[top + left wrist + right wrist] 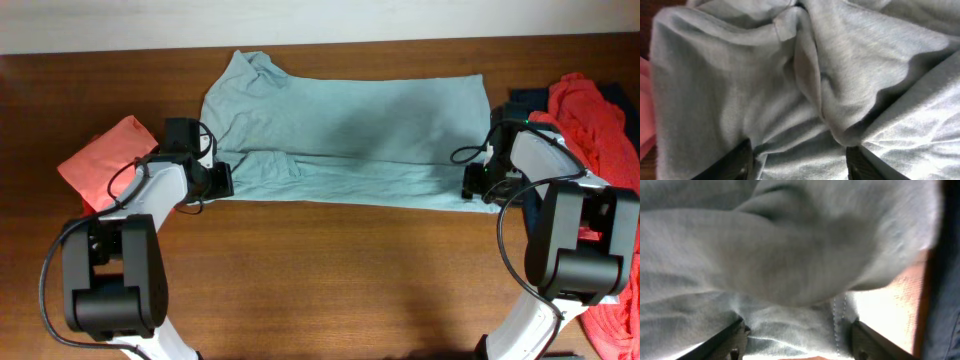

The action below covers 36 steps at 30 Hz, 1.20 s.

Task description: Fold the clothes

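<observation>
The clothes are chiefly a large pale grey-blue shirt [350,130], spread flat across the table with its lower part folded up into a band. My left gripper [222,180] is at the shirt's left edge. In the left wrist view its fingers [737,162] stand wide apart over bunched grey fabric [805,100], and the left gripper [797,162] is open. My right gripper [470,183] is at the shirt's lower right corner. The right gripper [795,340] is open, with a hemmed fold of the shirt [790,255] lying between its fingers [867,342].
A coral-red garment [105,160] lies folded beside the left arm, and its edge [645,115] shows in the left wrist view. An orange-red garment [600,120] and a dark navy one [530,100] are piled at the right, running down behind the right arm. Bare brown table [340,270] lies in front.
</observation>
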Tool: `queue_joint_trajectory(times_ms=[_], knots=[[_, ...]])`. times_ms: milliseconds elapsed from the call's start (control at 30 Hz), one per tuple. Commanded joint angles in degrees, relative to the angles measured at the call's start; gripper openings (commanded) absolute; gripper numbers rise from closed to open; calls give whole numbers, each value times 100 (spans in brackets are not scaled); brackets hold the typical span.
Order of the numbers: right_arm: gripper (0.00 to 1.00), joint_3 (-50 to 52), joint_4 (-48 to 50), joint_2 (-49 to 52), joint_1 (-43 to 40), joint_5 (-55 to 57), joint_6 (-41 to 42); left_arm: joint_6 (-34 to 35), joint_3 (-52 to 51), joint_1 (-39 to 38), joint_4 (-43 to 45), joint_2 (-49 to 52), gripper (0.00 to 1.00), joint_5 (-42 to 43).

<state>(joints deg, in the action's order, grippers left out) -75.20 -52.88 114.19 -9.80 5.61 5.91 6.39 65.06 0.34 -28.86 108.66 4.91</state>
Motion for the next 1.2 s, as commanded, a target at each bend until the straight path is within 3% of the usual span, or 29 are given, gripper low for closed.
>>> queue_joint_trajectory(times_ms=[0, 167, 300, 400, 600, 767, 1167], knots=[[55, 70, -199, 184, -7, 24, 9, -94, -249, 20, -35, 31, 56, -151], [18, 70, -269, 184, -7, 22, 9, -94, -361, 20, -48, 31, 41, -151], [15, 70, -289, 184, -7, 87, 11, -92, -411, 20, -50, 31, 25, -173], [14, 70, -358, 184, -22, 214, 11, -94, -413, 20, -118, 31, 1, -177], [12, 70, -684, 184, -219, 278, 55, -24, -417, 20, -754, 31, 0, -595], [12, 70, -1244, 184, -514, 278, 210, 636, -424, 22, -1572, 31, 1, -1392], [12, 68, -1532, 184, -815, 256, 323, 1012, -614, 57, -2811, 26, 0, -1414]])
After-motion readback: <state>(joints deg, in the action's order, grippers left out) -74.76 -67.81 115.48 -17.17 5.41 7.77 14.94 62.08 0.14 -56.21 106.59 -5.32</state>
